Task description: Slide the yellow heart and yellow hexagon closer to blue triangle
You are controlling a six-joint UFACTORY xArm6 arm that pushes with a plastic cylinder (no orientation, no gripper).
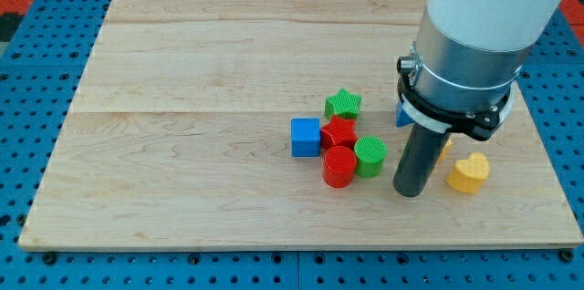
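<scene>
The yellow heart (469, 172) lies on the wooden board at the view's lower right. A small piece of the yellow hexagon (444, 147) shows just right of the rod, mostly hidden behind it. The blue triangle (402, 115) shows as a blue sliver at the arm's left edge, mostly hidden by the arm. My tip (408, 190) rests on the board left of the yellow heart, below the hexagon and triangle, and right of the green cylinder.
A cluster sits left of my tip: a green star (343, 103), a red block (339, 131), a blue cube (306, 137), a red cylinder (338, 166) and a green cylinder (370, 156). The board's (182, 98) right edge is near the yellow heart.
</scene>
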